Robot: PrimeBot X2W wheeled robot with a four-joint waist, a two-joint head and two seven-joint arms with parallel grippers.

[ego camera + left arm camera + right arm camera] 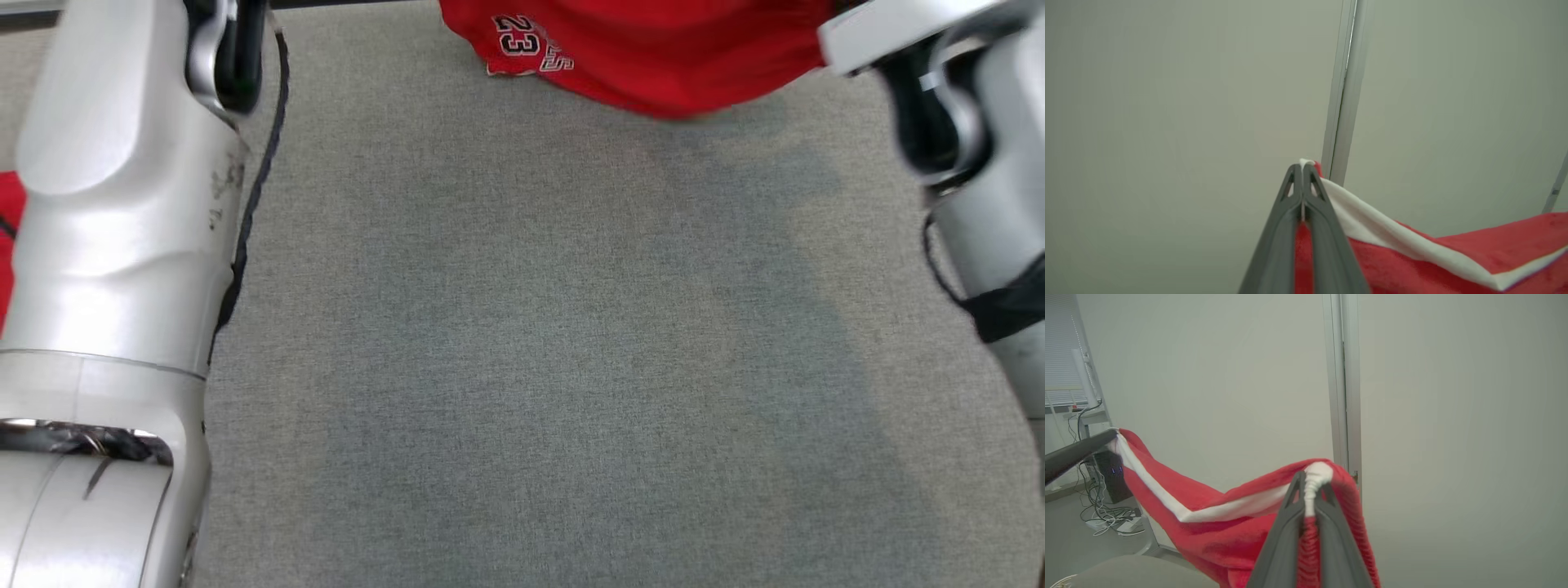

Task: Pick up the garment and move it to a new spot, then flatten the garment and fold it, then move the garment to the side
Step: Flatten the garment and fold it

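Red knit cloth with a white trim band (1380, 232) hangs slung between the two arms. It is a sports garment (653, 57) numbered 23, possibly a jersey or shorts; the bunching makes that hard to call. The left gripper (1303, 169) has its jaws pressed together on one corner of the trimmed edge. The right gripper (1310, 482) is clamped on a gathered wad of the same trim at the other end.

The garment's long axis runs left to right from one grip to the other, sagging in the middle. In the head view its lower hem hangs over the far part of the grey fabric-covered table (522, 367), apparently just clear of it, with a soft shadow beneath.

Neither arm is nearer, since both carry the load. The left forearm (122, 204) and right forearm (996, 204) flank a broad bare stretch of table on the robot's side. My judgement is that laying the hem down there, with the span kept taut, would flatten the garment.
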